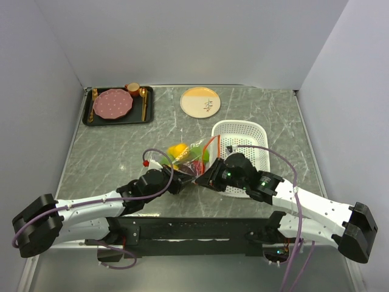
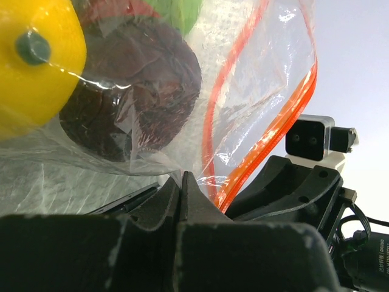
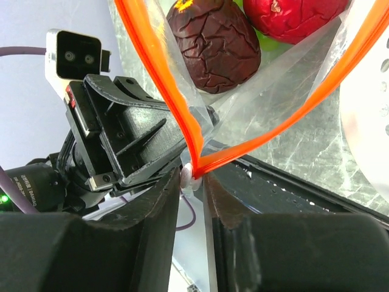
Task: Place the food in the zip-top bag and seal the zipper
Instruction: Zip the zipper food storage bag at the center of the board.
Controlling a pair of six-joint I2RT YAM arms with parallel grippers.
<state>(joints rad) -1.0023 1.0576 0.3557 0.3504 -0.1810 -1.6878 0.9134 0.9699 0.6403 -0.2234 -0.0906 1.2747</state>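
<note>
Where zip-top bag (image 1: 193, 153) sits, basket (image 1: 258, 126) just beside

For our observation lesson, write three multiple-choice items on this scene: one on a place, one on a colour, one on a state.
1. In the top view, the white perforated plastic basket lies where from the clear crinkly zip-top bag? A left B right C inside it
2. The bag's thin zipper strip is: A blue B orange-red C green
3. The zipper is: A sealed B torn off C open
Answers: 1 B, it sits to the bag's right; 2 B, wrist views show orange-red; 3 C, its two strips spread apart.
</note>
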